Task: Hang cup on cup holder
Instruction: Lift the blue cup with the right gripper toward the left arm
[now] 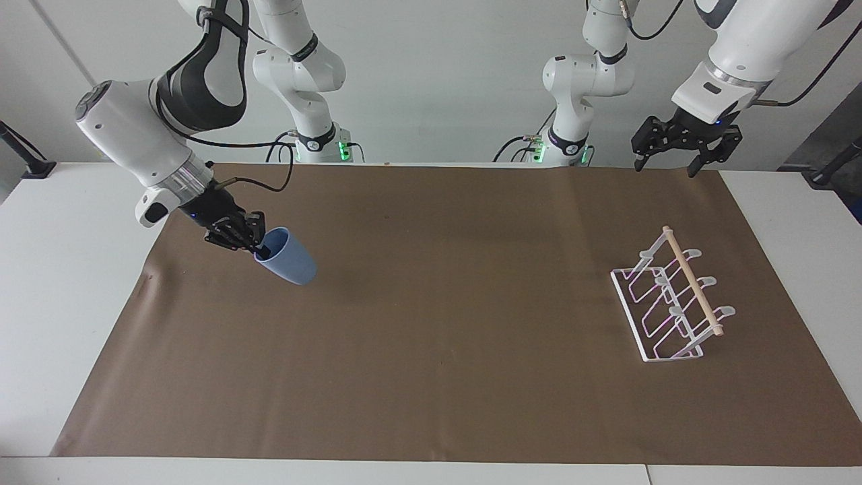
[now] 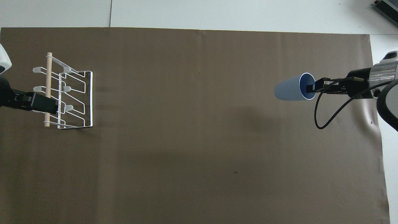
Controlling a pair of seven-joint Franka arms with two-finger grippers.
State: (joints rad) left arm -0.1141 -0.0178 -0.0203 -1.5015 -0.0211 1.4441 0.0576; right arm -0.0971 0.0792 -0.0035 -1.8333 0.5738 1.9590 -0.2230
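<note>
The light-blue cup hangs tilted almost onto its side above the brown mat, toward the right arm's end of the table. My right gripper is shut on its rim, one finger inside the mouth. The cup's base points toward the left arm's end. There the white wire cup holder with its wooden rod stands on the mat. My left gripper hangs open in the air over the cup holder. In the overhead view one of its fingers covers part of the rod.
A brown mat covers most of the white table. A black cable loops down from the right wrist. Grey equipment shows at the table's farthest corner, at the right arm's end.
</note>
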